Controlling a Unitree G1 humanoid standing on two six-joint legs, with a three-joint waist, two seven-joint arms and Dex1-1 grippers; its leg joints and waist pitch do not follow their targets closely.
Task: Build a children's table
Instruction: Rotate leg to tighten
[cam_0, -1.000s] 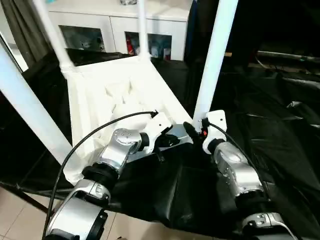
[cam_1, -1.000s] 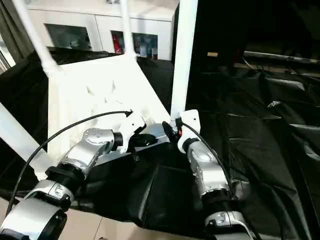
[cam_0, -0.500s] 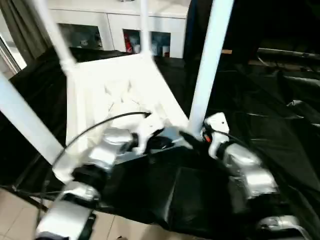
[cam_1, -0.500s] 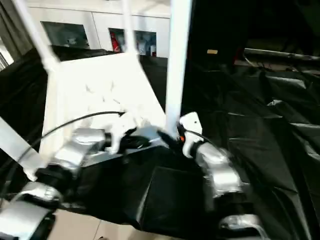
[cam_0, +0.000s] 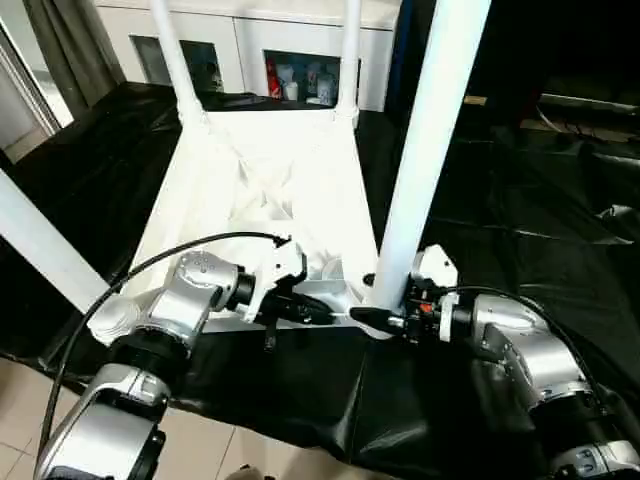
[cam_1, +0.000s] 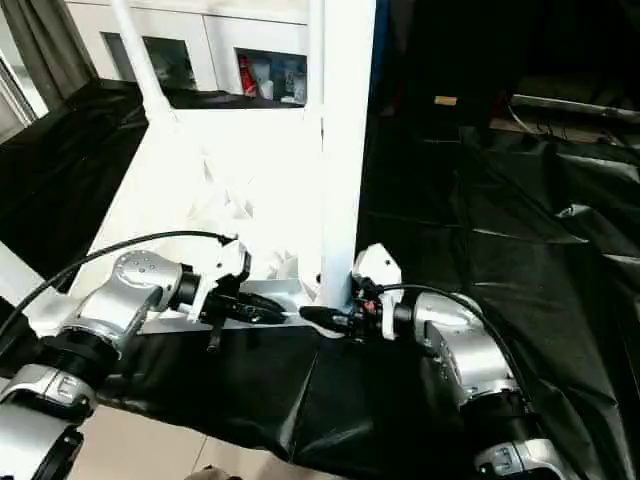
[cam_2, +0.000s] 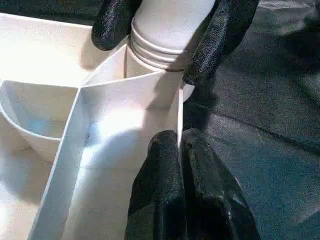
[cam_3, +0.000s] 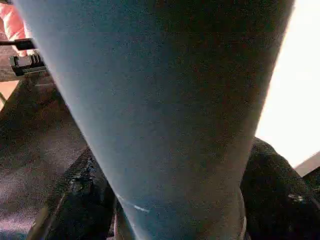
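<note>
Tabletop upside down on the black sheet, ribbed underside facing up, and everything here hangs off that white top. Legs stand up from its corners: two thin-looking ones at the far corners, far-left leg and far-right leg, one slanting past the near-left corner, and the big near-right leg rising from the near-right socket. Right gripper sits at the foot of that near-right leg, black fingers spread wide on either side of the tube just above the socket, clasping it. Left gripper is at the top's near rim, just beside that same corner, its two fingers pressed together, tips pinching the thin rim wall between them.
</note>
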